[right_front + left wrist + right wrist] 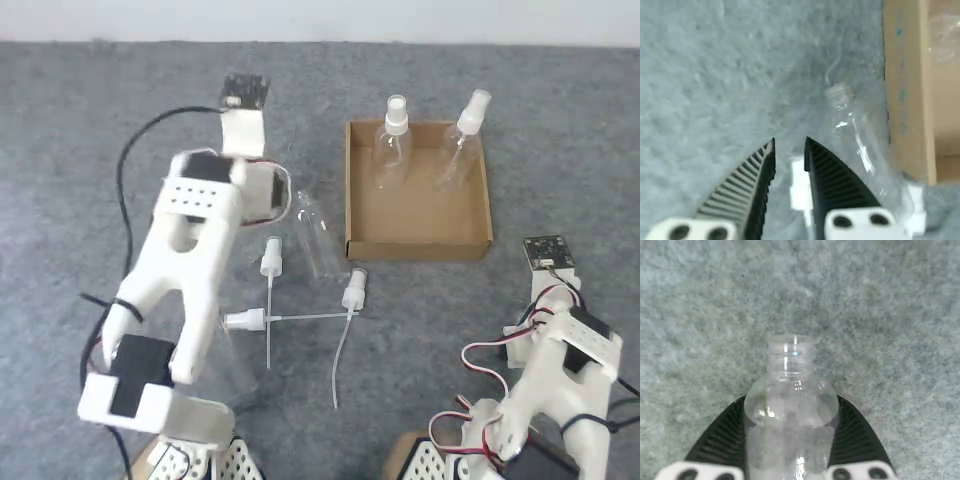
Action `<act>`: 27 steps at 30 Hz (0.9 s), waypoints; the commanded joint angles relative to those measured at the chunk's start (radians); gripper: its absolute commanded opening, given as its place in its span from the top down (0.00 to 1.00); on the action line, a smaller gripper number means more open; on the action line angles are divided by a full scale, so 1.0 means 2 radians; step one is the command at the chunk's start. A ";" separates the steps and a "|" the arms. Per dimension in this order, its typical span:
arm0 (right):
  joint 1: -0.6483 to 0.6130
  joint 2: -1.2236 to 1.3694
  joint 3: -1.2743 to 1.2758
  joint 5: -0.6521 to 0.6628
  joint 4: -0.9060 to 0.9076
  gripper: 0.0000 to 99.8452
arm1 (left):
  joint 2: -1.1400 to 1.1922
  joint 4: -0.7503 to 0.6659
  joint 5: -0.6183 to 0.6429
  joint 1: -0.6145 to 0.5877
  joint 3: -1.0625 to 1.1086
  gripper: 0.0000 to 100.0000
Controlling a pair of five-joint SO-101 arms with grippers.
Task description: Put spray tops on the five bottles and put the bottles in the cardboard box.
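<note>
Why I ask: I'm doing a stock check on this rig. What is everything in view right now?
cardboard box: one, brown, on the mat past the loose tops
capped bottles: two, clear with white spray tops, standing inside the cardboard box
lying bottles: two, clear, no tops, on their sides on the mat, one between the box and the left arm, one by the left arm's lower part
held bottle: one, clear, no top, in the right gripper
loose spray tops: three, white with thin tubes, on the mat near the lying bottles
mat: one, grey, under everything
left gripper: one, black jaws slightly apart, over a loose spray top
right gripper: one, black, closed on the held bottle
</note>
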 commanded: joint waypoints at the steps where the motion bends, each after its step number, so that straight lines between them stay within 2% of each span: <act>1: -0.005 0.000 0.002 -0.007 -0.010 0.99 | 0.014 0.054 -0.062 -0.002 -0.027 0.88; 5: -0.011 0.000 0.003 0.012 -0.009 0.99 | 0.051 0.048 -0.067 -0.003 -0.003 0.82; 13: -0.017 0.000 0.003 0.013 -0.008 0.99 | 0.087 -0.015 -0.067 -0.002 0.033 0.83; 19: -0.017 0.000 0.003 0.013 -0.008 0.99 | 0.141 -0.058 -0.064 -0.002 0.036 0.87; 27: -0.017 0.000 0.003 0.013 -0.008 0.99 | 0.151 -0.056 -0.064 -0.001 0.022 0.98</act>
